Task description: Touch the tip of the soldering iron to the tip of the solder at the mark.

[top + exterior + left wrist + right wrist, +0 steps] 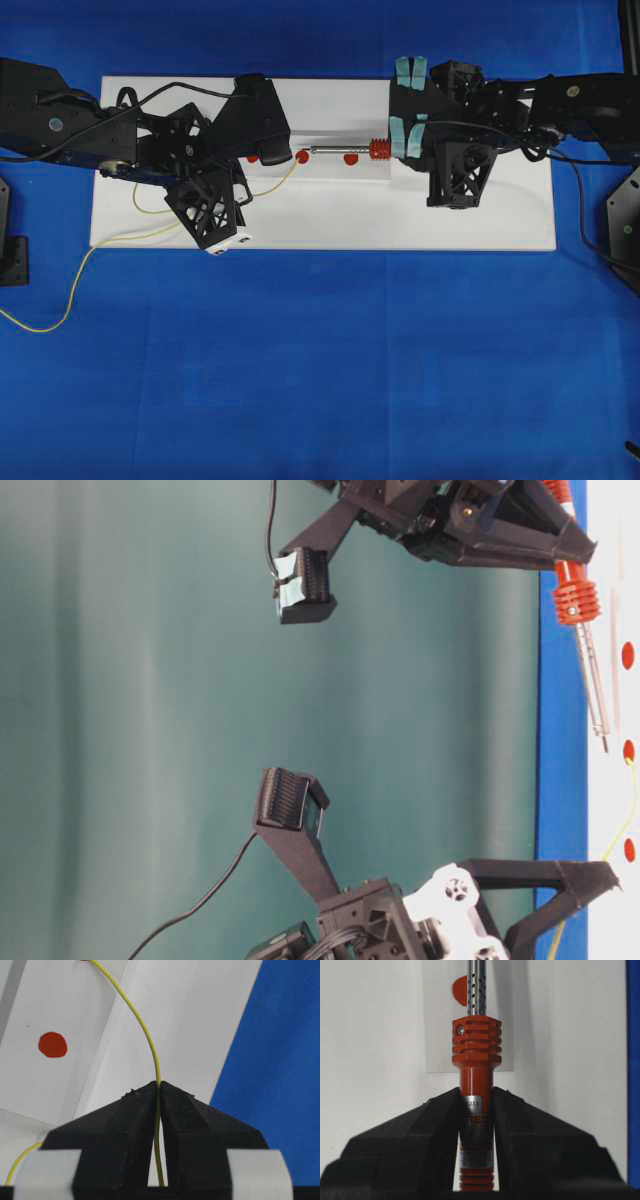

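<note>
The soldering iron lies level over the white board, its red ribbed collar to the right and its tip pointing left. My right gripper is shut on the red handle. My left gripper is shut on the thin yellow solder. The solder curves up to end by the middle red mark. The iron tip is close beside the solder end at that mark. A small gap seems to show between them.
Two more red marks flank the middle one. Loose solder trails off the board's left edge onto the blue table. A black cord runs by the right arm. Black mounts stand at both sides.
</note>
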